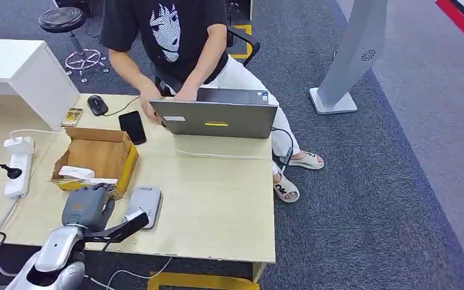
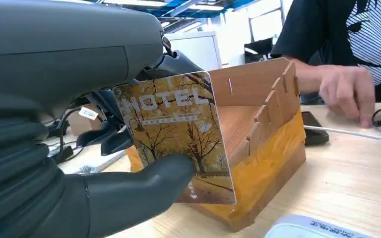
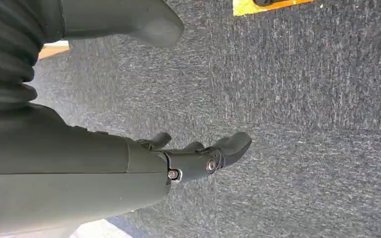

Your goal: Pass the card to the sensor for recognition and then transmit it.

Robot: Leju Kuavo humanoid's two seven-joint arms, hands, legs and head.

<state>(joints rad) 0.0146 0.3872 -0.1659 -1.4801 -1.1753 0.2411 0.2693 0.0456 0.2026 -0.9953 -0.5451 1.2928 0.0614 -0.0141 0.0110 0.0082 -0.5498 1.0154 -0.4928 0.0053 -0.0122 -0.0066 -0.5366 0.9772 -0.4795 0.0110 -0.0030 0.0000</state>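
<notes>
Left wrist view: left hand (image 2: 79, 163) grips a yellow tree-printed "HOTEL" card (image 2: 178, 129); right hand (image 3: 129, 163) loosely open, empty.

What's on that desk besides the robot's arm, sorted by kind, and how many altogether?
Cards: 2, the hotel card in the left hand and another by the mouse
Card readers: 1
Wooden boxes: 1
Laptops: 1
Phones: 1
Mice: 1
Power strips: 1
Total: 8

Person (image 1: 175, 36) at laptop (image 1: 217, 118); phone (image 1: 132, 127), mouse (image 1: 97, 104), power strip (image 1: 18, 166) on table (image 1: 217, 199).
</notes>
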